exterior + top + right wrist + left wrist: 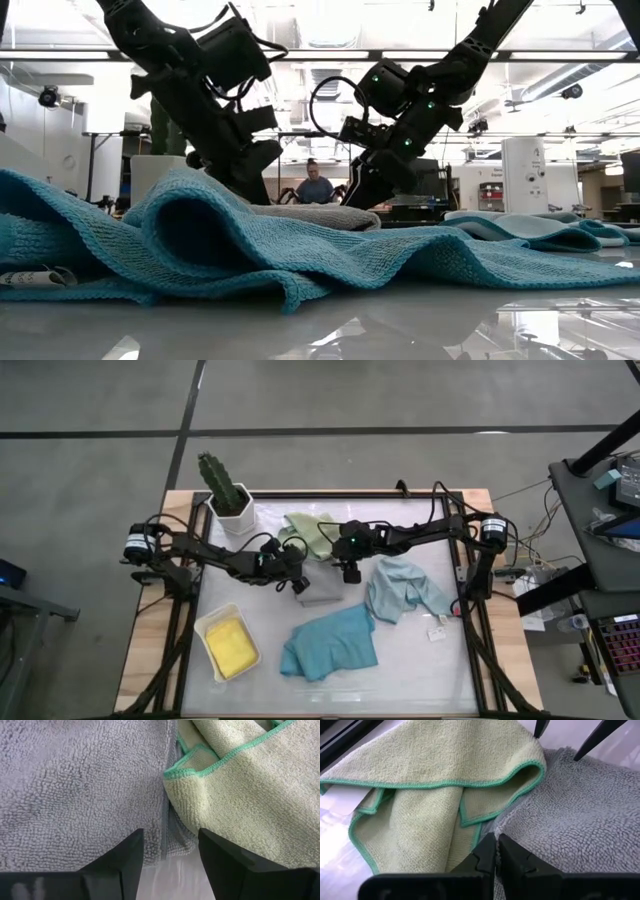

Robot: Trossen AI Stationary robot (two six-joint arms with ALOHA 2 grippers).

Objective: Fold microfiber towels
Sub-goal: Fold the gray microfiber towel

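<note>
A grey towel (322, 592) lies flat at the table's middle, looking folded in the low view (320, 214). A crumpled sage green towel (308, 536) lies just beyond it, one corner (186, 770) resting against the grey towel's edge. My left gripper (496, 841) is shut, and its tips stand at the grey towel's edge (506, 822), beside the green folds. My right gripper (170, 837) is open and hovers over the same border from the other side, with nothing between its fingers. My left gripper slants down from the table's left, its shut tips at the grey towel's edge (506, 822), where that edge meets the green towel. The fingers themselves hide the spot. I cannot tell whether they touch or pinch the cloth.
A pale blue towel (400, 590) lies crumpled right of the grey one, and a teal towel (330, 644) lies nearer the front. A white tray (212, 622) at the front left holds a yellow towel (231, 647). A potted cactus (226, 492) stands at the far left.
</note>
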